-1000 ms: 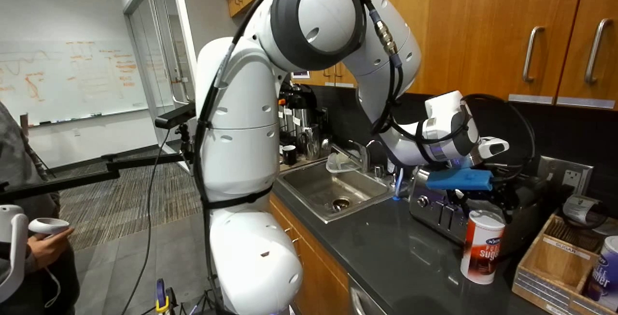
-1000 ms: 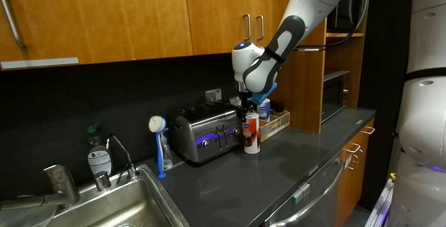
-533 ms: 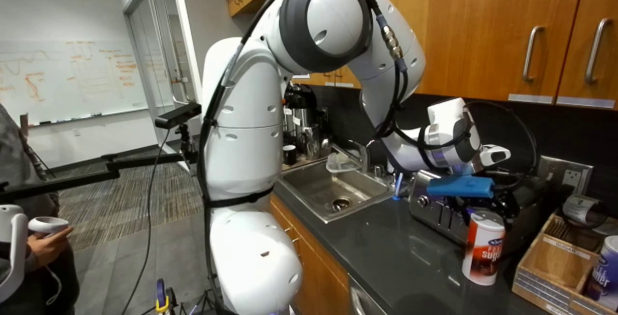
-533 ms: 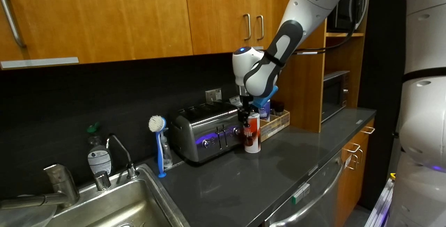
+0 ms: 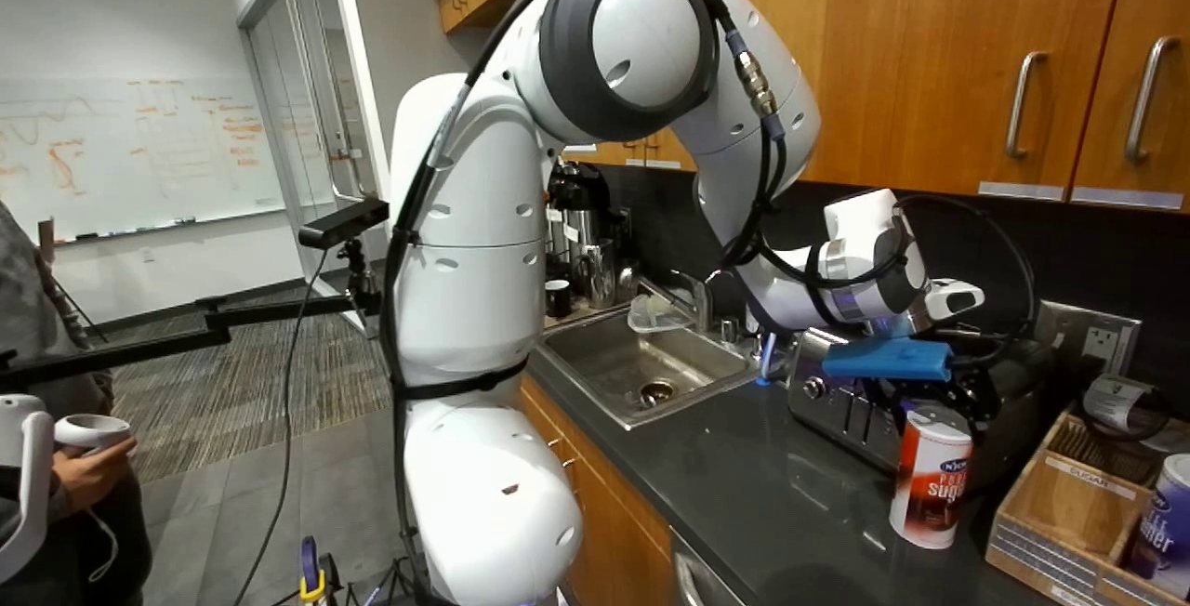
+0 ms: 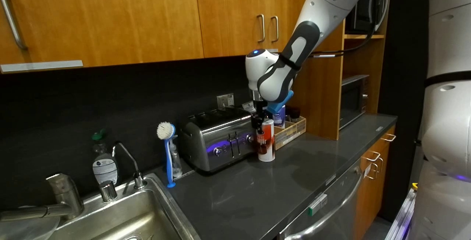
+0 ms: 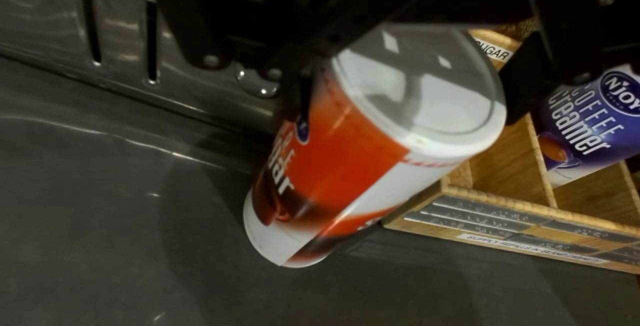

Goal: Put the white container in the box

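The white container [image 5: 932, 490] is an upright canister with a red sugar label. It stands on the counter in front of the toaster, and also shows in an exterior view [image 6: 268, 146] and the wrist view [image 7: 345, 166]. The box [image 5: 1051, 559] is a low tan wooden tray with compartments, just beside the canister; its rim shows in the wrist view [image 7: 500, 205]. My gripper [image 7: 405, 106] is around the canister's top, one finger on each side. The finger by the box looks close against the lid's edge. I cannot tell whether the fingers press on it.
A silver toaster [image 6: 220, 140] stands right behind the canister. A coffee creamer canister [image 7: 590, 126] stands in one box compartment. A dish brush [image 6: 169, 159] and a sink [image 6: 165, 199] lie beyond the toaster's far end. Cupboards [image 5: 930, 58] hang above.
Over the last second my gripper has come down slightly around the canister, which has shifted a little to the right in both exterior views. Little differs since half a second ago.
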Controlling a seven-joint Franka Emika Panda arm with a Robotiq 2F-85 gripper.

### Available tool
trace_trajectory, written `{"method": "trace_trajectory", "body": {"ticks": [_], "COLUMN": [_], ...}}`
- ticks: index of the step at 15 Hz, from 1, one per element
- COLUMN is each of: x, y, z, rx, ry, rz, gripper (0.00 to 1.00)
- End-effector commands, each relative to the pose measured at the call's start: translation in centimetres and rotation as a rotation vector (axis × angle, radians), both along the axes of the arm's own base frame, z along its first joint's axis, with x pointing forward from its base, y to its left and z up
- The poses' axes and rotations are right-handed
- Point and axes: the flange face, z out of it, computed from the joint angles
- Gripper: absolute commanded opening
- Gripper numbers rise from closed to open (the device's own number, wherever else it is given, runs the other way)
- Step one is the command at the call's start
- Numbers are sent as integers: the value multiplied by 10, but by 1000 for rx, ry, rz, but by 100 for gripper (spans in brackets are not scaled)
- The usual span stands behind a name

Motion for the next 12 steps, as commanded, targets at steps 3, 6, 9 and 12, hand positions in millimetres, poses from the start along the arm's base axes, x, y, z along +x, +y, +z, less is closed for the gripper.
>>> {"method": "trace_trajectory", "body": {"ticks": [3, 6, 9, 12], "x": [1, -3, -8, -8], "y": [1, 2, 9, 10], "z": [4, 16, 24, 30], "rx": [41, 123, 228, 278], "ry": [-8, -22, -4, -7], "rz": [-16, -40, -51, -70], "gripper": [67, 67, 67, 67]}}
